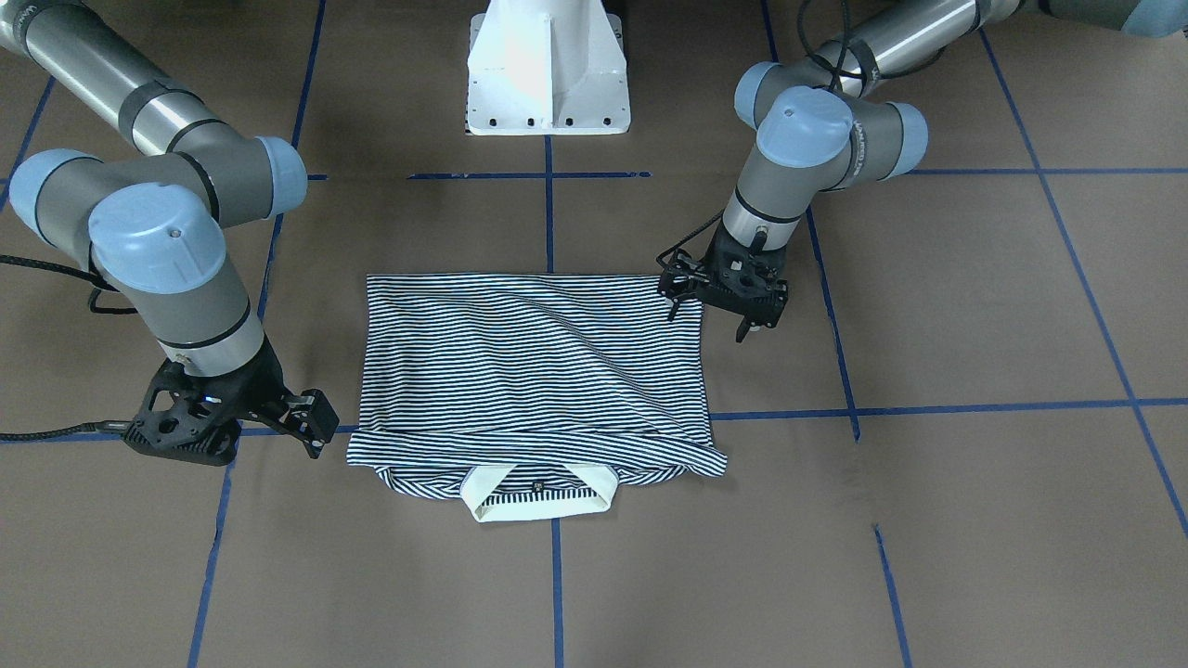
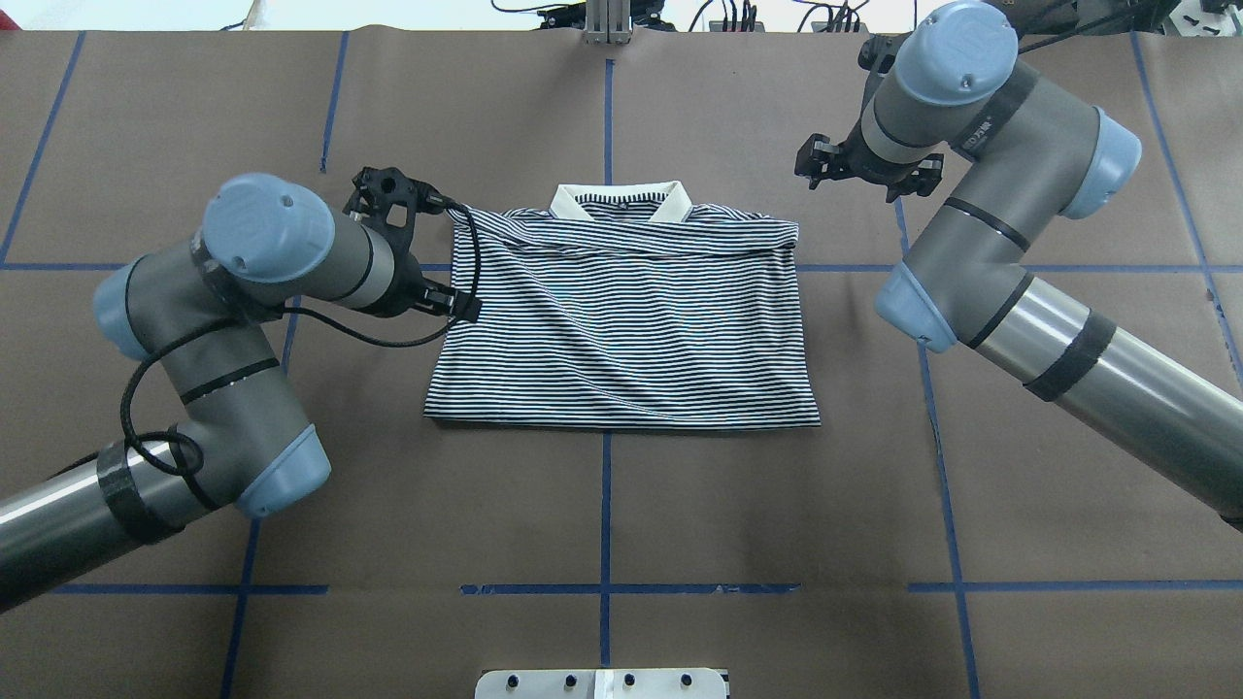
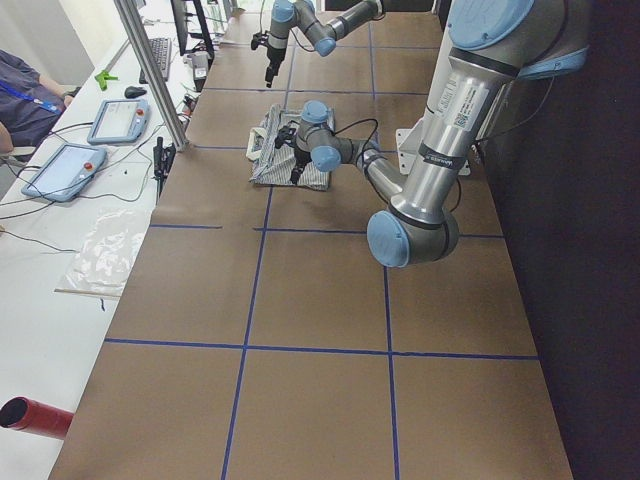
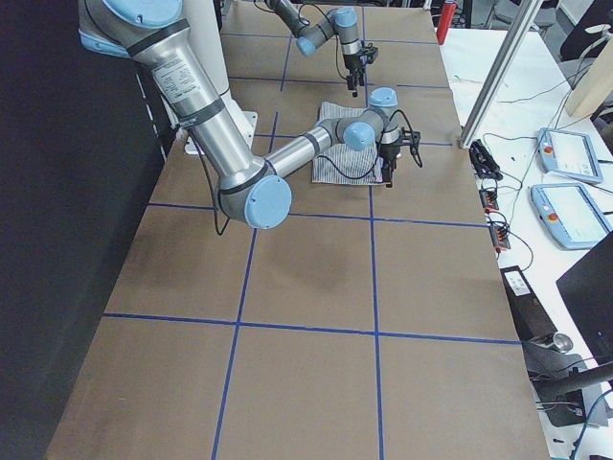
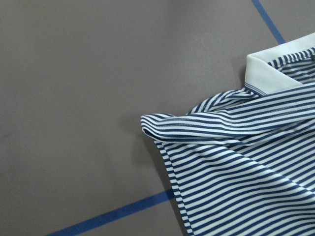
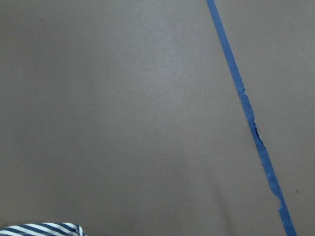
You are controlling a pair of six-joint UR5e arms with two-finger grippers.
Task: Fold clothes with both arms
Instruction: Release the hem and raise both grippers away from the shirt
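Observation:
The striped polo shirt [image 1: 534,362] lies flat on the brown table as a rough rectangle, with no sleeves showing. Its cream collar [image 2: 621,199] points away from the robot base. My left gripper [image 1: 713,320] hovers just off the shirt's left edge, open and holding nothing. The left wrist view shows the shirt's shoulder corner [image 5: 246,167] and the collar, with no fingers in frame. My right gripper [image 2: 864,180] hangs open above bare table beside the shirt's right shoulder. Only a sliver of the shirt [image 6: 39,229] shows in the right wrist view.
Blue tape lines [image 2: 607,505] grid the brown table. The white pedestal base [image 1: 548,74] stands at the robot's side of the table. Beyond the far edge a side bench holds tablets [image 3: 65,170], cables and a metal post [image 3: 150,70]. A person's sleeve [image 3: 20,100] shows there.

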